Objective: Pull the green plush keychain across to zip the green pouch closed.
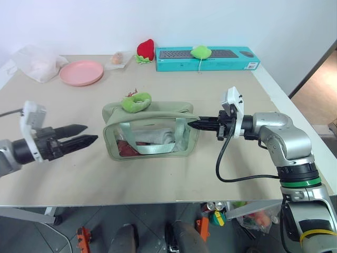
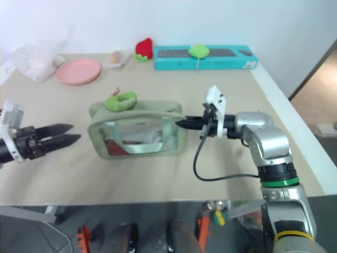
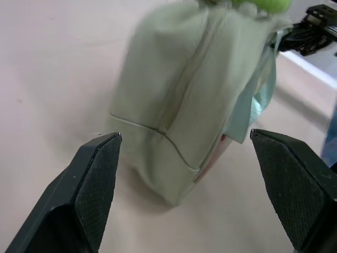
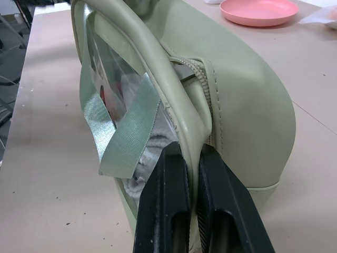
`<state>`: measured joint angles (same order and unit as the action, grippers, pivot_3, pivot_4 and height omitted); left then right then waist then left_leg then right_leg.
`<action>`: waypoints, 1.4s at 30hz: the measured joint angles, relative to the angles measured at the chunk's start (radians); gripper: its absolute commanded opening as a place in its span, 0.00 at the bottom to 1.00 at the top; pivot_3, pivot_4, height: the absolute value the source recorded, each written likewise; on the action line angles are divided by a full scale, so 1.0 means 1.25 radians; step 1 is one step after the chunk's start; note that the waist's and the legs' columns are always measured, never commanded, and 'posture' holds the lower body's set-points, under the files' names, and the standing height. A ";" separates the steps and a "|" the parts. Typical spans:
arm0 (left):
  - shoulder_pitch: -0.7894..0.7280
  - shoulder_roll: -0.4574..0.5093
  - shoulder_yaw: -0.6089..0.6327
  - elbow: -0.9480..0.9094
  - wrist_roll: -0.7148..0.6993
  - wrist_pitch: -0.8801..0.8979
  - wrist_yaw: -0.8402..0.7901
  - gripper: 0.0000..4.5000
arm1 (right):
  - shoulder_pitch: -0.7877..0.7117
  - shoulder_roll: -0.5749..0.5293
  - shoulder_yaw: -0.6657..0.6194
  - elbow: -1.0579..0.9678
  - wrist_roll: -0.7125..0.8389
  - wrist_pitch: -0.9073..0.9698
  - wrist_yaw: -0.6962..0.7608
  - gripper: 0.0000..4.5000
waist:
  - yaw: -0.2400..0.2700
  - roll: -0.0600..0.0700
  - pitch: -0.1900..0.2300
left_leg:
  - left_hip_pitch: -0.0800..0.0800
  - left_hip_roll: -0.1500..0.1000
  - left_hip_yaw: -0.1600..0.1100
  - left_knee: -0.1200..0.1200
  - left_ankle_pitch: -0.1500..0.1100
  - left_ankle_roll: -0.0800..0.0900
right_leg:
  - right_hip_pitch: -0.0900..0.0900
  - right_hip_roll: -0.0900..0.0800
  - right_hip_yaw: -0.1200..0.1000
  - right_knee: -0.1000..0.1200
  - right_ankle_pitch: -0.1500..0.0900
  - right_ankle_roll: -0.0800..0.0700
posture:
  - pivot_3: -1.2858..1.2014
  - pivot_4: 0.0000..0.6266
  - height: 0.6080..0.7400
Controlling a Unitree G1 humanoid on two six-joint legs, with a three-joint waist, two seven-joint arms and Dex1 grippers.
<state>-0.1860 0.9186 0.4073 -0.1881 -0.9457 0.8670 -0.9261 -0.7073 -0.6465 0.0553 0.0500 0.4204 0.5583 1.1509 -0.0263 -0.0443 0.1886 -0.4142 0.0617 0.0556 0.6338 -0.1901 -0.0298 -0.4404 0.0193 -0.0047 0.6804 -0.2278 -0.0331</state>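
- While the green pouch (image 1: 150, 131) stood upright near the middle of the table (image 1: 158, 179), its clear window was turned toward the near edge, with a green strap looped across it.
- The green plush keychain (image 1: 136, 101) was seen lying on the pouch's top, toward the end nearer the left arm.
- The right gripper (image 1: 196, 125) was held level at the pouch's other end — its two black fingers were pressed together on the pouch's end fabric, beside the end of the zipper, as seen in the right wrist view (image 4: 185, 174).
- The left gripper (image 1: 88, 134) was held apart from the pouch, off its left end, with its fingers spread wide and nothing between them; no contact with the pouch was seen.
- At the far side of the table a pink plate (image 1: 81, 72), a red strawberry plush (image 1: 146, 50) and a teal keyboard box (image 1: 207, 59) were set — a second lime-green plush (image 1: 200, 51) was lying on the box.
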 measured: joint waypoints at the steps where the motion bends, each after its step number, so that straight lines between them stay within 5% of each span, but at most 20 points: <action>1: -0.006 -0.006 -0.015 -0.001 0.002 0.000 0.000 0.90 | 0.000 0.000 0.000 0.000 0.000 0.000 0.000 0.00 | 0.000 0.000 0.000 | 0.000 0.000 0.000 0.000 0.000 0.000 | 0.000 0.000 0.000 0.000 0.000 0.000 | 0.52 0.24 1.00; 7: -0.076 -0.052 -0.084 -0.011 0.019 -0.016 -0.003 0.90 | 0.001 -0.002 0.000 -0.005 0.001 0.007 -0.001 0.00 | 0.000 0.000 0.000 | 0.000 -0.001 0.000 0.000 0.000 0.000 | 0.000 0.001 0.000 0.000 0.000 0.000 | 0.52 0.24 1.00; 19: -0.110 -0.084 -0.108 0.001 0.067 -0.050 -0.011 0.06 | 0.005 -0.006 0.000 -0.010 0.004 0.009 -0.006 0.00 | 0.000 0.000 0.000 | 0.000 -0.002 0.000 0.000 0.000 0.000 | 0.000 0.000 0.000 0.000 0.000 0.000 | 0.52 0.24 1.00; 20: -0.110 -0.084 -0.111 0.001 0.074 -0.053 -0.011 0.06 | 0.005 -0.006 0.000 -0.010 0.004 0.009 -0.007 0.00 | 0.000 0.000 0.000 | 0.000 -0.002 0.000 0.000 0.000 0.000 | 0.000 0.000 0.000 0.000 0.000 0.000 | 0.52 0.24 1.00; 32: -0.115 -0.090 -0.128 -0.012 0.108 -0.074 -0.011 0.05 | 0.029 -0.049 -0.061 -0.004 0.060 0.065 -0.004 0.90 | 0.004 0.000 0.000 | -0.001 -0.004 0.000 0.000 0.000 0.000 | 0.000 -0.002 0.000 0.000 0.000 0.001 | 0.52 0.24 1.00; 38: -0.115 -0.092 -0.131 -0.014 0.116 -0.083 -0.011 0.05 | -0.060 -0.069 -0.187 -0.005 0.165 0.095 -0.003 0.90 | 0.004 0.000 0.000 | 0.000 -0.005 0.000 0.001 0.000 0.000 | 0.001 -0.002 0.001 0.000 0.000 0.002 | 0.52 0.24 1.00; 42: -0.122 -0.095 -0.138 -0.012 0.125 -0.085 -0.014 0.05 | -0.189 -0.026 -0.150 0.027 0.137 0.033 -0.013 0.90 | 0.004 0.000 0.000 | 0.001 -0.004 -0.001 0.001 0.000 0.000 | 0.002 -0.001 0.000 0.000 0.000 0.002 | 0.52 0.24 1.00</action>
<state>-0.3389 0.7992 0.2351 -0.2033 -0.7888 0.7611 -0.9432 -0.9436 -0.6785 -0.1316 0.0843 0.5912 0.5997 1.1347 -0.0214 -0.0441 0.1886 -0.4132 0.0561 0.0546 0.6344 -0.1901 -0.0295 -0.4383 0.0175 -0.0048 0.6803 -0.2273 -0.0309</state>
